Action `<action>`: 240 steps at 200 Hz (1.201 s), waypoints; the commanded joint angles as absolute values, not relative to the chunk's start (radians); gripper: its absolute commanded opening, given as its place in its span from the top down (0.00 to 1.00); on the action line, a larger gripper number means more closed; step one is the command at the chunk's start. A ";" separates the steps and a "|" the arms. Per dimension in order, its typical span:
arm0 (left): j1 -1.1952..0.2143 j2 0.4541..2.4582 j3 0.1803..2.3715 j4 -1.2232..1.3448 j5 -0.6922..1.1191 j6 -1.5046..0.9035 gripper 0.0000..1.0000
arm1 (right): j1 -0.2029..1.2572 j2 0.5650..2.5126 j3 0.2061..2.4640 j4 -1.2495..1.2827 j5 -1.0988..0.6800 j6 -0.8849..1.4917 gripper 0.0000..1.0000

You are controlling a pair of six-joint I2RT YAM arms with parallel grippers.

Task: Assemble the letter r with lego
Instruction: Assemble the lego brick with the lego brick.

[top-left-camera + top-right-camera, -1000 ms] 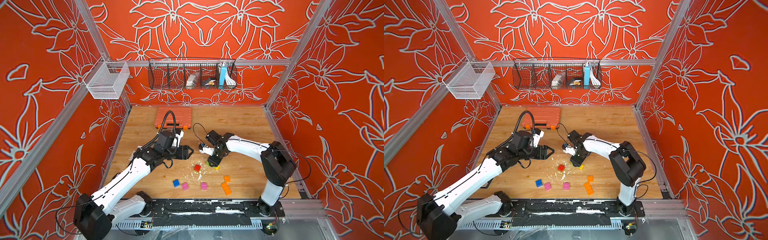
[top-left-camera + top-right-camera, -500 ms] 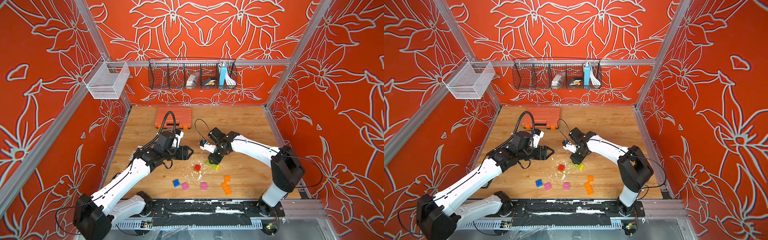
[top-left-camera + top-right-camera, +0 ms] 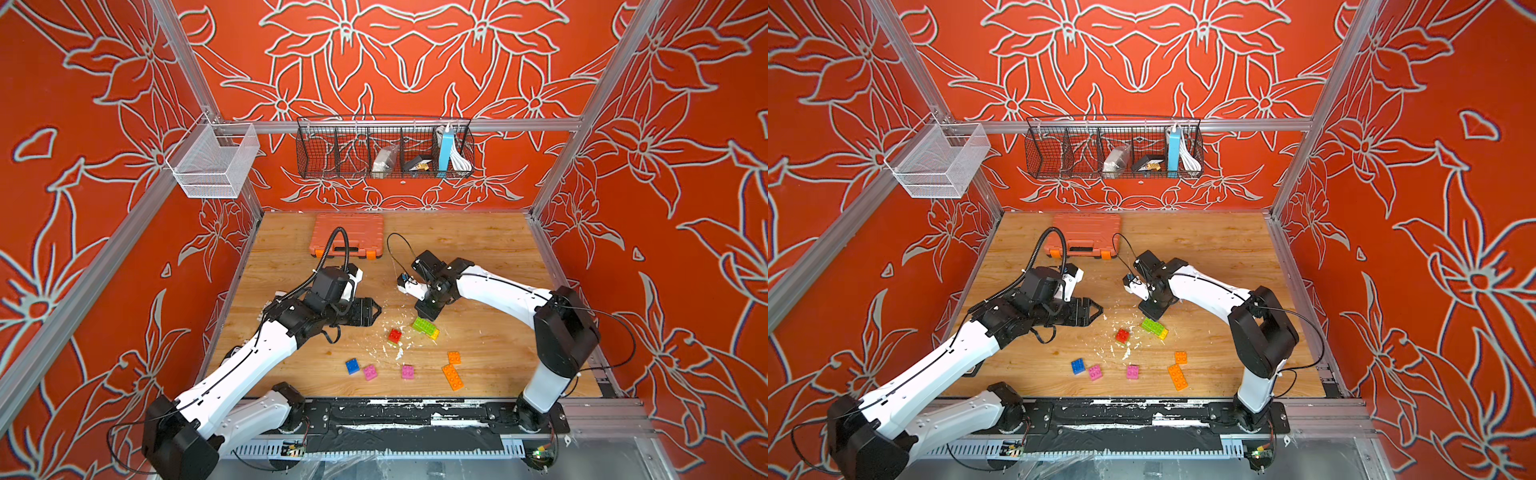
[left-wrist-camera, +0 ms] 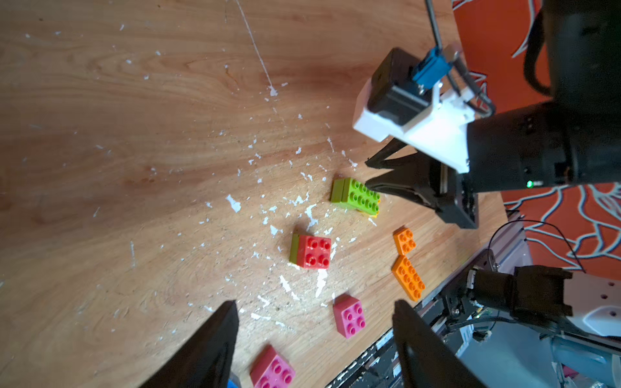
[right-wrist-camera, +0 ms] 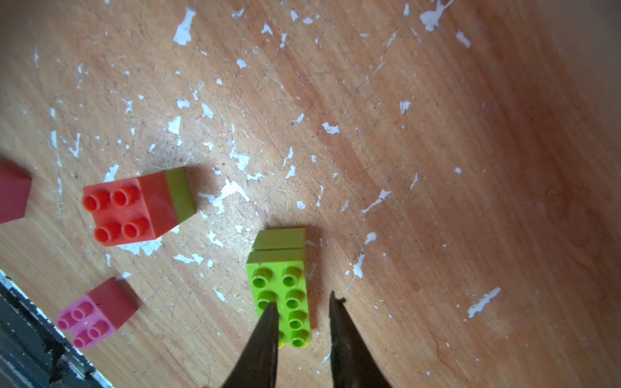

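Note:
A long green lego brick (image 3: 424, 326) sits on a yellow one on the wooden floor, also seen as the green brick (image 5: 282, 295). My right gripper (image 5: 300, 302) hovers just over its near end, slightly open, with nothing between the fingers; one fingertip (image 5: 270, 310) overlaps the studs. A red brick on a green one (image 3: 395, 335) lies beside it. Blue (image 3: 352, 366), two pink (image 3: 370, 372) (image 3: 407, 372) and two orange bricks (image 3: 454, 357) (image 3: 452, 377) lie nearer the front. My left gripper (image 3: 376, 309) hangs open and empty, left of the red brick (image 4: 314, 252).
A salmon-orange toolbox (image 3: 347, 235) lies at the back of the floor. White paint flakes (image 3: 399, 353) are scattered around the bricks. A black wire basket (image 3: 384, 149) and a white mesh basket (image 3: 214, 162) hang on the walls. The black front rail (image 3: 415, 415) borders the floor.
My right gripper has narrowed its jaws and drawn back slightly from the green brick, which now shows more fully. The left gripper has barely moved.

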State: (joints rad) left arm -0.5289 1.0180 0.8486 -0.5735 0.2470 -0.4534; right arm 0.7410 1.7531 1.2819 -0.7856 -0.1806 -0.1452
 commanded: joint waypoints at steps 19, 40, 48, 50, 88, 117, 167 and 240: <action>-0.543 0.950 0.831 -0.706 0.210 -0.457 0.26 | 0.750 1.796 1.305 -0.821 -0.174 -0.156 0.75; -0.545 0.910 0.804 -0.737 0.184 -0.472 0.26 | 0.749 1.796 1.294 -0.818 -0.186 -0.156 0.76; -0.547 0.894 0.792 -0.736 0.178 -0.485 0.26 | 0.750 1.798 1.289 -0.816 -0.188 -0.156 0.76; -0.548 0.891 0.789 -0.734 0.178 -0.488 0.26 | 0.750 1.799 1.288 -0.816 -0.188 -0.155 0.76; -0.555 0.871 0.777 -0.726 0.184 -0.507 0.25 | 0.751 1.803 1.269 -0.810 -0.199 -0.155 0.75; -0.558 0.880 0.785 -0.738 0.181 -0.505 0.25 | 0.753 1.813 1.272 -0.818 -0.209 -0.157 0.74; -0.573 0.892 0.785 -0.739 0.175 -0.506 0.25 | 0.758 1.842 1.269 -0.826 -0.209 -0.159 0.74; -0.587 0.882 0.787 -0.747 0.159 -0.508 0.25 | 0.781 1.939 1.306 -0.900 -0.134 -0.147 0.74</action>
State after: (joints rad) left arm -0.5777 0.8909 0.7723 -0.7254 0.1761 -0.4992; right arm 0.7559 1.8660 1.3201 -0.8326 -0.1921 -0.1478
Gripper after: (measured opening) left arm 0.746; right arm 0.259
